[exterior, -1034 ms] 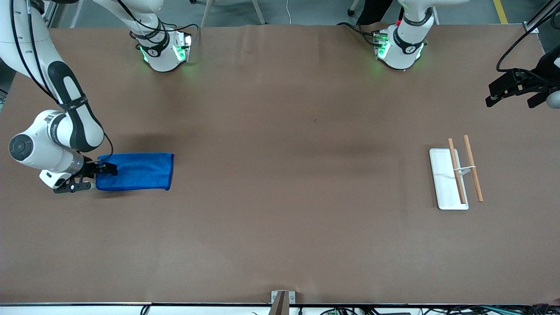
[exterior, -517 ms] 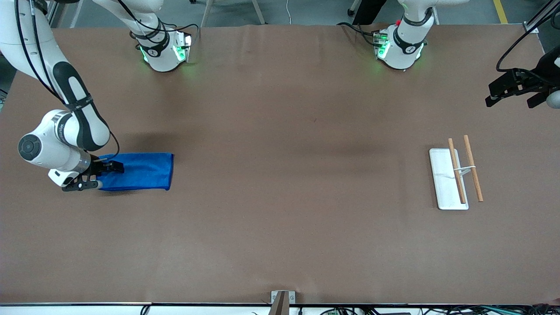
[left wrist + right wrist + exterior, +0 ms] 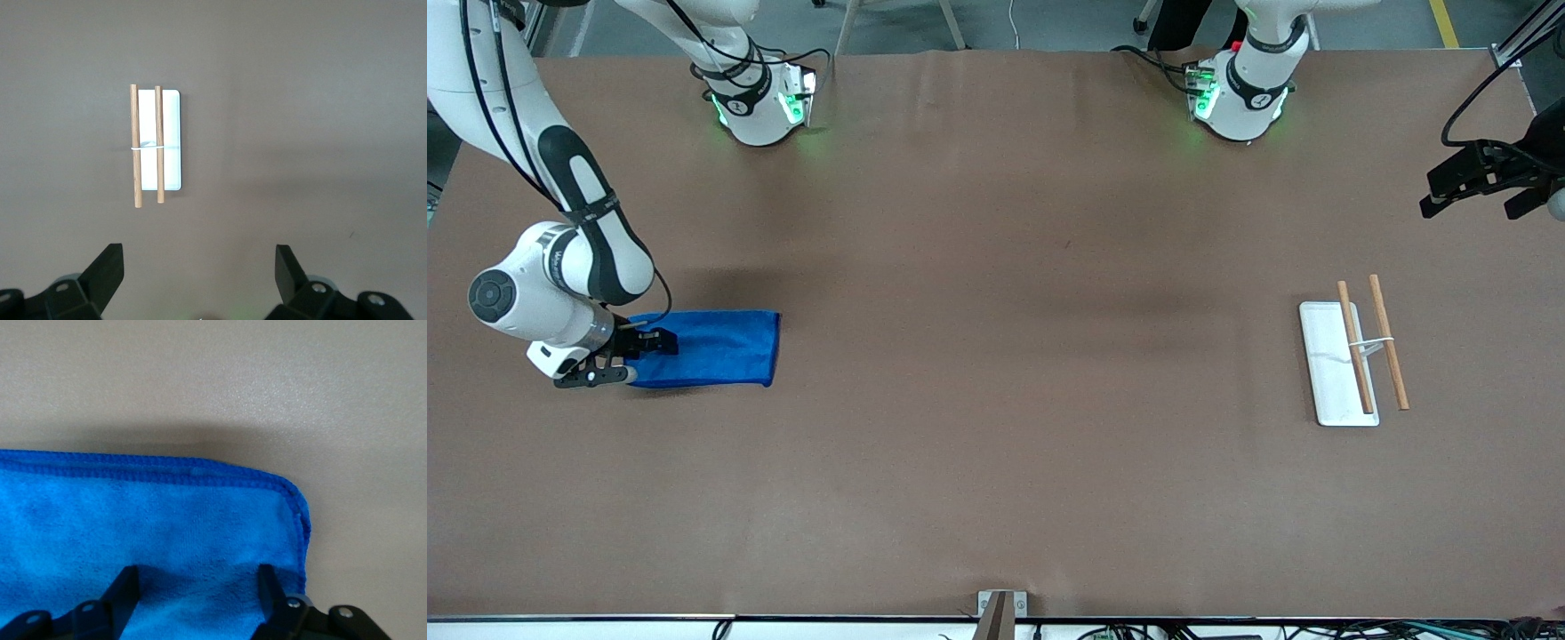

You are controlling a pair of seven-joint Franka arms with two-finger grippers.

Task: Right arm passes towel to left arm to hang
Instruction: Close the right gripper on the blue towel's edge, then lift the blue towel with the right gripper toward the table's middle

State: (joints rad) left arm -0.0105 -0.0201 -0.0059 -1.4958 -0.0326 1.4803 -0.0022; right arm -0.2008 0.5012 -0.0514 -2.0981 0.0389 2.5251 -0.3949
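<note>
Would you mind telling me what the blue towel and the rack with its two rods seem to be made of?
The towel looks like soft microfibre or terry cloth: fuzzy matte nap and a stitched hem. The rack's two rods look like plain unvarnished wood, tan and matte. Its tray is smooth and white, probably plastic or ceramic; the look leaves that open.

My right arm [image 3: 560, 258] is white with black joint bands, and its gripper [image 3: 618, 356] is black. The towel [image 3: 711, 348] is bright blue, plain, with a stitched hem of the same blue [image 3: 167, 473]. The table [image 3: 996, 356] is plain matte brown. My left gripper [image 3: 1489, 182] is black. The rack tray [image 3: 1327, 373] is white; its two rods [image 3: 1387, 342] are light wood brown. Both bases glow green, the left arm's base [image 3: 1240, 89] bearing a small red part.
</note>
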